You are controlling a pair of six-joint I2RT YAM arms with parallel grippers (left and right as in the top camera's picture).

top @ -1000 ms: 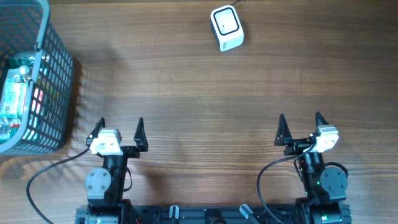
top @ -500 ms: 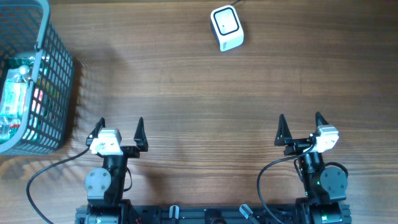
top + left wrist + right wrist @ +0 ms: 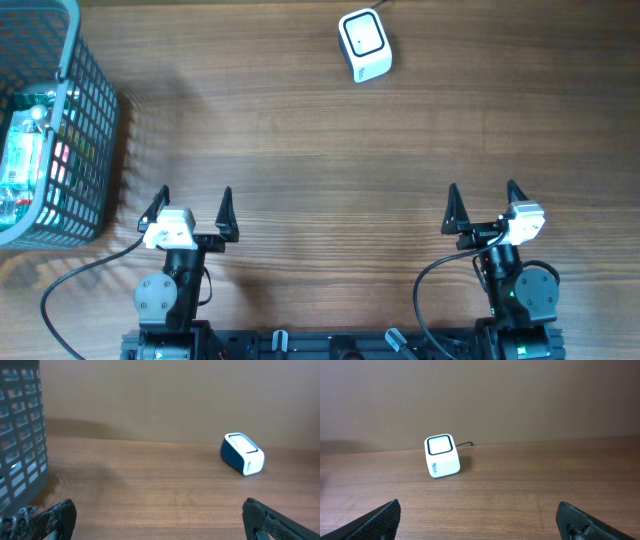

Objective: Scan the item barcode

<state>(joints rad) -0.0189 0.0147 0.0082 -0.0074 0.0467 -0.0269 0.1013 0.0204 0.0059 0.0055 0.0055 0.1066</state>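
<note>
Wood table (image 3: 320, 150), seen from overhead. At near edge, left gripper (image 3: 193, 197) well above the wood, jaws spread wide apart, clamped on nothing, tips pointing toward the far side. Likewise right gripper (image 3: 482, 190): jaws wide apart, gripping nothing, also at near edge, well to the right of the left one. Near far edge, a little right of centre, small white scanner (image 3: 364, 45) with a dark-rimmed window on its upper face; thin black cable (image 3: 465, 444) off its back in right wrist view. Stands well apart from both grippers. At far left corner, grey mesh basket (image 3: 95, 130), partly cut off by the frame edge. Inside it, clear plastic bottle (image 3: 22, 150) lying lengthwise, with red and green shapes beside or under it, too hidden by the mesh to name. Barcode not discernible from any view. In left wrist view, basket wall at far left and scanner to the right; in right wrist view, scanner left of centre, upright on the wood, window turned up toward the camera.
</note>
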